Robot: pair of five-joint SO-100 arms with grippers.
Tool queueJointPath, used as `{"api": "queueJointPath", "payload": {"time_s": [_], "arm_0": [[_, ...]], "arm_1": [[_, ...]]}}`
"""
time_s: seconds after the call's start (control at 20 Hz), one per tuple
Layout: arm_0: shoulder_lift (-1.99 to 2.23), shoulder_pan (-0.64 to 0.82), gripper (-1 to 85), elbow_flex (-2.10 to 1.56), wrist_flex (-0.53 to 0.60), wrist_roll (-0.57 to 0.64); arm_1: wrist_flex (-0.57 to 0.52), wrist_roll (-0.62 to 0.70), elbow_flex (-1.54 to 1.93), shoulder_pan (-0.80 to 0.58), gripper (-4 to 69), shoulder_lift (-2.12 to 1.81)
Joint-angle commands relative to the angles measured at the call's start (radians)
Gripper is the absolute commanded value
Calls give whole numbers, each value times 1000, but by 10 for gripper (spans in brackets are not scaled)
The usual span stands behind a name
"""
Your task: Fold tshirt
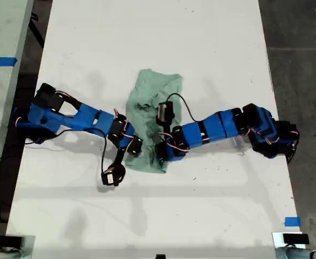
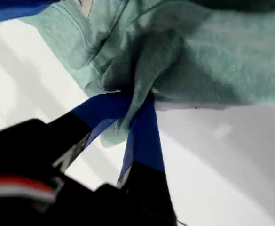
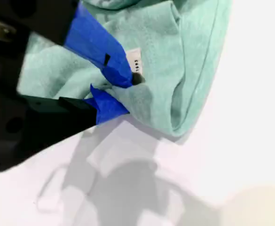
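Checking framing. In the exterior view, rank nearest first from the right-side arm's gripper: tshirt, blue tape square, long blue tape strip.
1. tshirt, at its jaws.
2. blue tape square, exterior view's lower right.
3. long blue tape strip, its upper left.

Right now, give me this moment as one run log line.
pale mint-green cloth tshirt: bunched on white table | my first gripper: shut on tshirt | my second gripper: shut on tshirt

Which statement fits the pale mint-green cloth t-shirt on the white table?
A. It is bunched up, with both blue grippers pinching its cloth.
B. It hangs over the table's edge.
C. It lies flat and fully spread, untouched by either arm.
A: the pale mint-green cloth t-shirt lies bunched up on the white table; my first gripper and my second gripper each pinch a fold of it.
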State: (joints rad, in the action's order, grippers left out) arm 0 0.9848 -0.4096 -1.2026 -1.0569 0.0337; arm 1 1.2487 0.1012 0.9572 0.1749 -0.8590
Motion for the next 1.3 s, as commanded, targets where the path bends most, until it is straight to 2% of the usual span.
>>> {"api": "queueJointPath", "payload": {"time_s": [0.0,0.15,0.25,0.45,0.65,0.75,0.9,1.1,1.25], "arm_0": [[21,-78,1,161,-109,32],[14,-164,0,247,-115,51],[-43,-215,0,408,-173,75],[3,-201,0,472,-193,169],[144,-17,0,459,-339,391],[196,112,0,451,-413,517],[258,310,0,451,-454,670],[258,502,0,410,-459,790],[193,572,0,402,-416,847]], "arm_1": [[51,21,-18,72,-17,-110],[29,12,-67,178,-17,-144],[-5,8,-118,242,-17,-144],[5,63,-150,224,-17,-213],[181,210,-91,60,-16,-380],[256,328,-41,-51,-16,-466],[316,532,25,-221,-16,-569],[299,744,95,-380,-16,-604],[215,824,169,-466,-16,-601]]}}
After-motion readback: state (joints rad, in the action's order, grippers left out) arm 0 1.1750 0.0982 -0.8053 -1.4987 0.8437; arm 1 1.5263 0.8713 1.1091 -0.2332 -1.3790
